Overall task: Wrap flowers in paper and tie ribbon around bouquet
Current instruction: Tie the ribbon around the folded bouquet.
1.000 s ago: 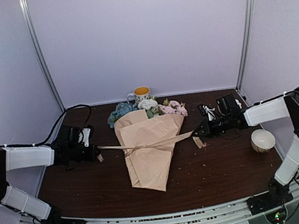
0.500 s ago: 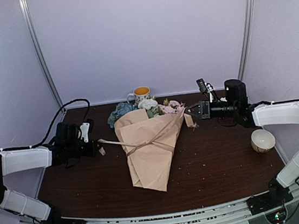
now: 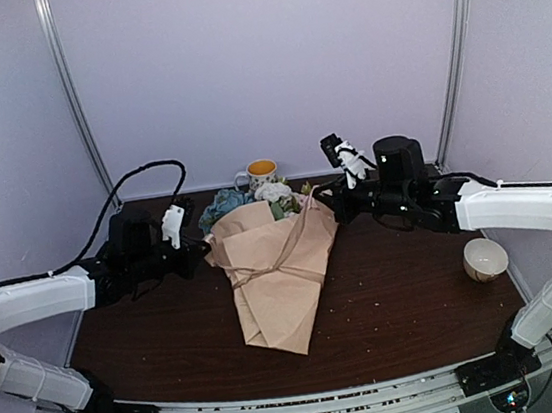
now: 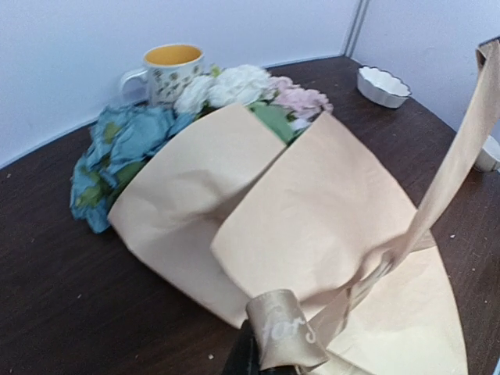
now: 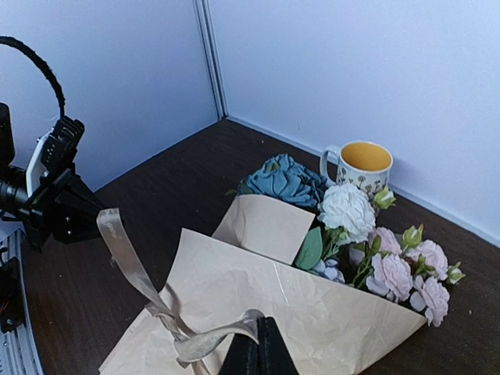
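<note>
Left gripper (image 3: 199,249) and right gripper (image 3: 329,203): each clenched on one end of the ribbon (image 3: 281,266). Both now drawn in close against the bouquet (image 3: 279,297), no longer in the wide, level spread of a second ago.

Table (image 3: 409,301): dark wood, beneath both grippers.

Bouquet: lying between the two grippers, cone tip toward the arm bases.

Paper (image 4: 312,203): peach-tan, just ahead of the left gripper, folded closed over the stems. No green sheet visible.

Flowers (image 5: 351,211): beyond the right gripper, at the open far end of the cone, blue heads on the left gripper's side.

Ribbon: gathered at the cone's waist, one strand rising to each gripper, left end curled over the fingertips. Twist or first knot at the crossing, too small to tell.

Judged: wrapping done, ends brought inward for the next crossing, tie begun but not finished.
</note>
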Controlling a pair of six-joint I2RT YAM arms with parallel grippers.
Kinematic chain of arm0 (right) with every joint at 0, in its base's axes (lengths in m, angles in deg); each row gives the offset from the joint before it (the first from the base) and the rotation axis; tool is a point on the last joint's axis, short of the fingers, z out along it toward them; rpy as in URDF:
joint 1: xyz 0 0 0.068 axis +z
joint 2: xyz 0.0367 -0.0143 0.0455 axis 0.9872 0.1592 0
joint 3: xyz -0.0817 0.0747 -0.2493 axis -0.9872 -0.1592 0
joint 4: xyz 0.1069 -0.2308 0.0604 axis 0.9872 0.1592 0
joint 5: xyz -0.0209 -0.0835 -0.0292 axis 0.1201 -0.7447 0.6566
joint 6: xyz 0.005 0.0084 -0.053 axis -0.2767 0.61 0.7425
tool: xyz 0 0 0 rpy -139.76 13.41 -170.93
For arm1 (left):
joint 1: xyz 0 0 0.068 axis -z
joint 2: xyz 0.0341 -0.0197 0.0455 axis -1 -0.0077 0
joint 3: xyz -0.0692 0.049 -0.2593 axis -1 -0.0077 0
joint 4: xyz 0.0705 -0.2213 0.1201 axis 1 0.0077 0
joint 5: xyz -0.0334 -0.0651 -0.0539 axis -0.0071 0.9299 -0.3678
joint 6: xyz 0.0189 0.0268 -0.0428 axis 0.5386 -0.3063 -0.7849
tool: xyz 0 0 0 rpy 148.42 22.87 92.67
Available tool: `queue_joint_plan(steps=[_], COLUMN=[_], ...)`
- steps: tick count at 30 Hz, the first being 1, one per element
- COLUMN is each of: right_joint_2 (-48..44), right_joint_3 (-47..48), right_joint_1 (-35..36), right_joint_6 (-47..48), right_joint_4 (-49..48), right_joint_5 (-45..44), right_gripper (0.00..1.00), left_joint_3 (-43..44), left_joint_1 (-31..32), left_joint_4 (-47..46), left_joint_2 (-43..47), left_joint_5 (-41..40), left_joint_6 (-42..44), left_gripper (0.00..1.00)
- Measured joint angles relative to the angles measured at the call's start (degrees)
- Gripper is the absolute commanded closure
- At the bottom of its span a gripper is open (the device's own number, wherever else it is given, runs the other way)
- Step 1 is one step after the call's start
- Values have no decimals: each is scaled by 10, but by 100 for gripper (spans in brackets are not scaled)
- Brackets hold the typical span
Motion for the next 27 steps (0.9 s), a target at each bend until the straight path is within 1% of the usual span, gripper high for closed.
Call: queue_joint_plan(steps=[3,6,11,27], right_joint_2=[4,13,44,90], right_joint_3=[32,58,87,137], right_joint_1=[37,62,73,84], right_joint_6=[32,57,78,109], right_joint_4=[-3,-10,-14,-9], right_joint_5=[-45,-74,-94,-106], right_gripper=[100,100,100,100], left_joint_3=[33,66,102,139], left_joint_1=[41,58,66,75], left_joint_4=[-6,-14,-27,-15], left_joint_2=[-12,-22,-41,-64], left_joint_5=[-10,-14,-18,-28], left_joint_6=[11,21,34,49], left_gripper=[100,100,100,100])
